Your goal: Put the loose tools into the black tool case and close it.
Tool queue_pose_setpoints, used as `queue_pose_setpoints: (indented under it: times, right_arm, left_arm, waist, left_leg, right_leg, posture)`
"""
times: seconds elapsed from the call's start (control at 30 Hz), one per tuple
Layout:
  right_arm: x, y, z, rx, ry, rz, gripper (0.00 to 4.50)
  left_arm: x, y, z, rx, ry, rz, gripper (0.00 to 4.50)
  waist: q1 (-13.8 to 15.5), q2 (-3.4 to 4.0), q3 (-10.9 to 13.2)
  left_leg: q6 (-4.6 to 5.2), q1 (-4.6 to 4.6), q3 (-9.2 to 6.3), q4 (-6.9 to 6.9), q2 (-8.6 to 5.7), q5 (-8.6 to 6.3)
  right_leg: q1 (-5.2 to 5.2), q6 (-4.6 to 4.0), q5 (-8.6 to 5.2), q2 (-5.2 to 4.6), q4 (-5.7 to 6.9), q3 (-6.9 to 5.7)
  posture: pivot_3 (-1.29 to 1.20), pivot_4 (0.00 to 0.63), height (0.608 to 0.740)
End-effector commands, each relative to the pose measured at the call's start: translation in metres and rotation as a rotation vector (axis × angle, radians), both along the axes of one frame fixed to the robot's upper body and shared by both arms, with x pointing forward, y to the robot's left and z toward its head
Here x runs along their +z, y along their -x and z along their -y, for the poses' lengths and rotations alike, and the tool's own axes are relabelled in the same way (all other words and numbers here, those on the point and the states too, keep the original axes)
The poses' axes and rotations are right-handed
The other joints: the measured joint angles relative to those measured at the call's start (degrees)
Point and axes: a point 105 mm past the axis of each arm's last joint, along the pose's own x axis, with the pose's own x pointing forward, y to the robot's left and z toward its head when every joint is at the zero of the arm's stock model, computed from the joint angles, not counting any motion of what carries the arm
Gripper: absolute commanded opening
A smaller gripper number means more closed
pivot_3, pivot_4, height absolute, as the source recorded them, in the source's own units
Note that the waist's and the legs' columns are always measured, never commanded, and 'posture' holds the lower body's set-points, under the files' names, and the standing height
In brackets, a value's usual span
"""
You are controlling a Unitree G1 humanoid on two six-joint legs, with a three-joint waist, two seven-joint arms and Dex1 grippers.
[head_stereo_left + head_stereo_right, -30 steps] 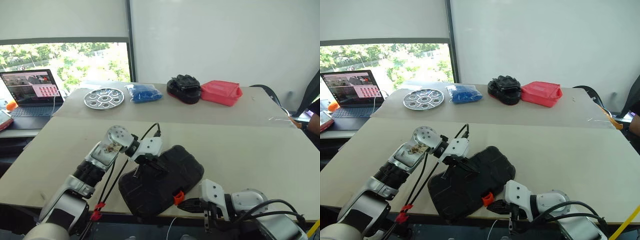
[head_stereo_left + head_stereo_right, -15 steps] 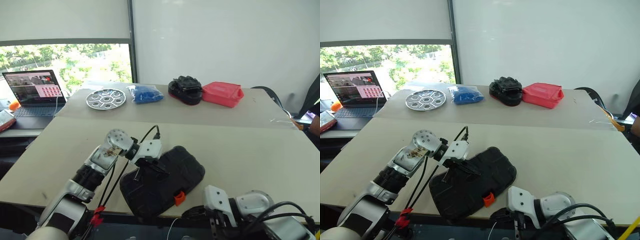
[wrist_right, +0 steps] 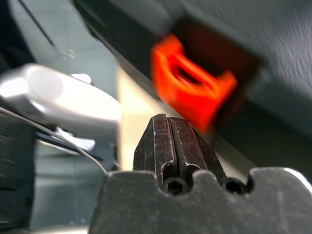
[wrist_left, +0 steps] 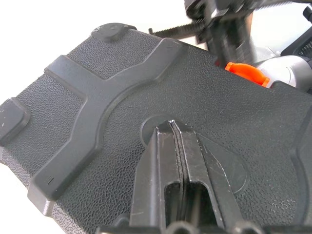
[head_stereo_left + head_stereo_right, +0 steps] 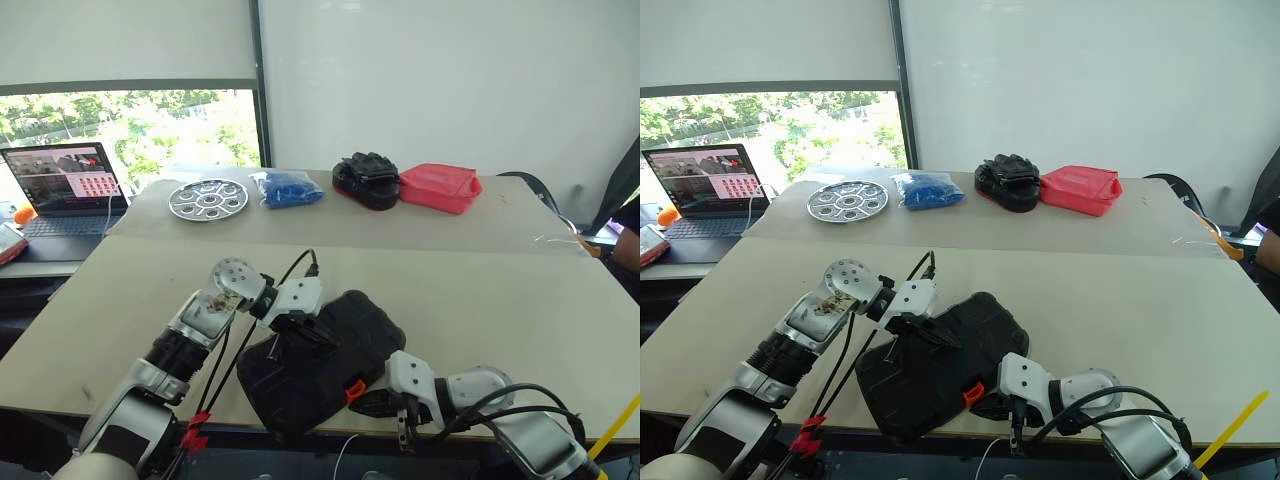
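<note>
Tool case (image 5: 320, 365): black plastic, lid down, lying at the near edge of the front table (image 5: 500, 290), its corner slightly over the edge. No loose tools are seen on the table surface around it, so the packing stage appears complete; what lies inside cannot be checked with the lid shut.

Left gripper (image 4: 171, 127): fingers pressed together, holding nothing, tips bearing down on the textured lid near its middle. In the left wrist view the tips sit at the edge of a shallow round recess in the lid. This reads as a hold-down to keep the lid seated.

Right gripper (image 3: 168, 121): fingers likewise clenched together and empty, positioned just below and in front of the orange latch (image 3: 192, 92) on the case's near side. Whether the tips touch the latch cannot be told; the latch is blurred in the right wrist view.

Latch condition: the orange tab stands out from the case front. Whether it has snapped home cannot be confirmed.

Assessment: lid closed, latch the remaining item. The next move would call for a push of the right fingertips against the tab while the left keeps the lid down. Risk noted: the case may slide off the edge under pressure.

Far table: metal tray (image 5: 207, 197), blue bag (image 5: 287, 187), black gloves (image 5: 366, 178), red container (image 5: 440, 186), laptop (image 5: 62, 185); none involved.
</note>
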Motion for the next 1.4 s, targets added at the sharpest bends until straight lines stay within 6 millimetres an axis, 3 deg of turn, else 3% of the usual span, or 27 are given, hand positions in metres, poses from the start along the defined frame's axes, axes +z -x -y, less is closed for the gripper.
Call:
queue_pose_setpoints:
  times: [0.03, 0.23, 0.33, 0.53, 0.73, 1.03, 1.17, 1.27, 1.3, 1.4]
  right_arm:
    - [0.028, -0.014, 0.0, -0.042, -0.059, 0.095, 0.0]
    - [0.03, 0.016, 0.006, 0.089, -0.017, 0.009, 0.0]
    - [0.031, 0.022, 0.009, 0.11, -0.004, -0.011, 0.0]
    - [0.04, 0.005, -0.003, 0.061, -0.056, 0.034, 0.0]
    - [0.036, -0.01, -0.006, -0.002, -0.058, 0.082, 0.0]
    - [0.037, 0.0, 0.001, -0.004, -0.052, 0.074, 0.0]
    - [0.047, 0.01, 0.017, -0.001, -0.045, 0.038, 0.0]
    - [0.074, 0.012, 0.046, -0.056, -0.049, 0.008, 0.0]
    - [0.083, 0.012, 0.054, -0.078, -0.055, 0.003, 0.57]
    - [0.102, 0.01, 0.073, -0.127, -0.063, -0.002, 1.36]
  left_arm:
    - [-0.037, 0.005, -0.007, 0.034, -0.109, -0.087, 0.04]
    - [-0.037, 0.001, -0.007, 0.055, -0.096, -0.081, 0.04]
    - [-0.033, -0.002, -0.006, 0.055, -0.089, -0.073, 0.04]
    - [-0.032, -0.004, -0.005, 0.056, -0.082, -0.065, 0.04]
    - [-0.029, -0.006, -0.002, 0.062, -0.07, -0.063, 0.04]
    - [-0.027, -0.009, -0.005, 0.096, -0.05, -0.083, 0.04]
    - [-0.013, -0.013, -0.012, 0.15, 0.0, -0.128, 0.04]
    - [0.016, -0.015, -0.038, 0.233, 0.069, -0.191, 0.66]
    - [0.025, -0.014, -0.049, 0.254, 0.082, -0.204, 1.04]
    - [0.041, -0.009, -0.072, 0.304, 0.098, -0.231, 2.05]
  waist:
    - [-0.1, 0.0, 0.0]
    - [0.3, 0.05, 0.0]
    - [0.3, 0.03, -0.1]
    - [0.3, 0.03, -0.1]
    - [0.2, 0.03, -0.1]
    - [0.2, 0.03, -0.1]
    - [0.3, 0.03, -0.1]
    - [-0.1, 0.06, 0.0]
    - [-0.5, 0.06, 0.1]
    - [-1.1, 0.04, 0.2]
  left_leg:
    - [0.0, 0.0, -0.01, 0.0, 0.0, 0.0]
    - [0.0, -0.01, -0.04, 0.0, -0.02, 0.0]
    - [0.0, -0.02, -0.05, -0.03, -0.02, -0.01]
    - [0.0, -0.01, -0.05, -0.03, -0.01, -0.01]
    - [0.0, 0.0, -0.07, -0.03, 0.0, 0.0]
    - [0.0, -0.03, -0.12, -0.02, -0.01, 0.0]
    - [0.0, -0.08, -0.15, -0.04, -0.01, 0.0]
    - [0.0, -0.2, -0.24, -0.07, -0.02, -0.01]
    - [0.0, -0.25, -0.35, -0.1, 0.0, -0.01]
    - [0.01, -0.24, -0.47, -0.23, 0.05, -0.01]
  right_leg:
    - [0.0, 0.0, 0.0, 0.0, 0.0, 0.0]
    - [0.01, 0.01, -0.01, -0.03, -0.02, 0.01]
    - [0.04, 0.04, -0.03, -0.03, -0.1, -0.03]
    - [0.03, 0.04, -0.03, -0.03, -0.11, -0.02]
    - [0.02, 0.03, -0.02, -0.01, -0.09, -0.02]
    - [0.01, 0.04, -0.02, -0.03, -0.11, -0.02]
    - [-0.03, 0.05, -0.03, -0.04, -0.11, -0.02]
    - [-0.15, 0.05, -0.05, -0.04, -0.14, -0.02]
    - [-0.21, 0.05, -0.05, -0.03, -0.15, 0.0]
    - [-0.27, -0.02, -0.07, 0.01, -0.15, -0.03]
  posture:
    - [0.0, 0.15, 0.74]
    - [0.0, 0.15, 0.74]
    - [0.0, 0.15, 0.74]
    - [0.0, 0.15, 0.74]
    - [0.0, 0.15, 0.74]
    - [0.0, 0.15, 0.74]
    - [0.0, 0.15, 0.74]
    - [0.0, 0.15, 0.74]
    - [0.0, 0.15, 0.74]
    - [0.0, 0.15, 0.74]
